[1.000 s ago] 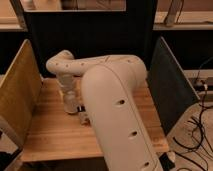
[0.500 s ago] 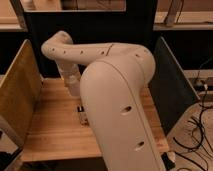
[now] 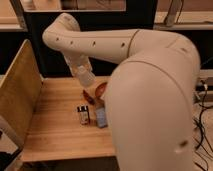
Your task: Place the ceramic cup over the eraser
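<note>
The eraser [image 3: 83, 114], a small dark block with pale and orange markings, stands on the wooden table [image 3: 55, 130] near its middle. My white arm [image 3: 150, 85] fills the right of the view and reaches up and to the left. From there the wrist hangs down to the gripper [image 3: 86, 78], which is above the table, behind the eraser and just left of a reddish-brown bowl [image 3: 100, 90]. The ceramic cup does not show; it is hidden or out of view.
A light-blue rectangular pad [image 3: 101, 117] lies right next to the eraser. A wooden side panel [image 3: 20, 90] walls the table's left edge. A dark panel stands behind the table. Cables [image 3: 204, 120] hang at the right.
The arm has risen and shifted to the right, uncovering the middle of the table; the eraser, blue pad and bowl now show.
</note>
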Robot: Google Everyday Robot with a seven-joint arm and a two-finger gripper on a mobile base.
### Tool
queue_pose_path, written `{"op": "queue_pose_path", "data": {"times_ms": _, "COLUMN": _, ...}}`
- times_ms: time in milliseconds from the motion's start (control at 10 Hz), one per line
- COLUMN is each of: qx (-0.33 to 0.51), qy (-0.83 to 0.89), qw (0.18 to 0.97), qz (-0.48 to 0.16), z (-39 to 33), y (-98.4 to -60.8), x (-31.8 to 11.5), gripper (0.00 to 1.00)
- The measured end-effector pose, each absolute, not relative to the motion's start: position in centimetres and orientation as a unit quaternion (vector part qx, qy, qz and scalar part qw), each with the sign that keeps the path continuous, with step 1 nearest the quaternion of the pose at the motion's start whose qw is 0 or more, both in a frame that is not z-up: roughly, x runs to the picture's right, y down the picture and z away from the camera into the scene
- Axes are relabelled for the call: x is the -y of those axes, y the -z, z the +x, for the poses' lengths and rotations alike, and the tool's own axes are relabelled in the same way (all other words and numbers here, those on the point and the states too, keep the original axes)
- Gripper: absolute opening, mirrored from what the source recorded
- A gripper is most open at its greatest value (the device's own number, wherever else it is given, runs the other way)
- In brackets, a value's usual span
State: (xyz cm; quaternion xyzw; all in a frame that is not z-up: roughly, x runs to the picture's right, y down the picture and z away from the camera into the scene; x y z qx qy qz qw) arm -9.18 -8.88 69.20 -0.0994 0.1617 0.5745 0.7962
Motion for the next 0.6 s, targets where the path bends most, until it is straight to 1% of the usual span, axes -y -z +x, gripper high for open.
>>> {"op": "queue_pose_path", "data": {"times_ms": 200, "qx": -0.172, "qy": -0.592, "qw": 0.783, "qz": -0.086, "z": -7.1, "y": -66.4, "x": 7.4, "gripper": 0.0}}
{"op": "queue_pose_path", "data": {"times_ms": 300, "qx": -0.179, "qy": -0.603, "qw": 0.773, "qz": -0.084, "z": -6.0, "y": -64.5, "x": 5.8, "gripper": 0.0}}
{"op": "queue_pose_path", "data": {"times_ms": 500, "qx": -0.178, "qy": -0.616, "qw": 0.76, "qz": -0.107, "z": -6.0, "y": -62.3, "x": 2.7, "gripper": 0.0}}
{"op": "queue_pose_path", "data": {"times_ms": 600, "qx": -0.177, "qy": -0.618, "qw": 0.757, "qz": -0.115, "z": -6.3, "y": -61.8, "x": 1.9, "gripper": 0.0}}
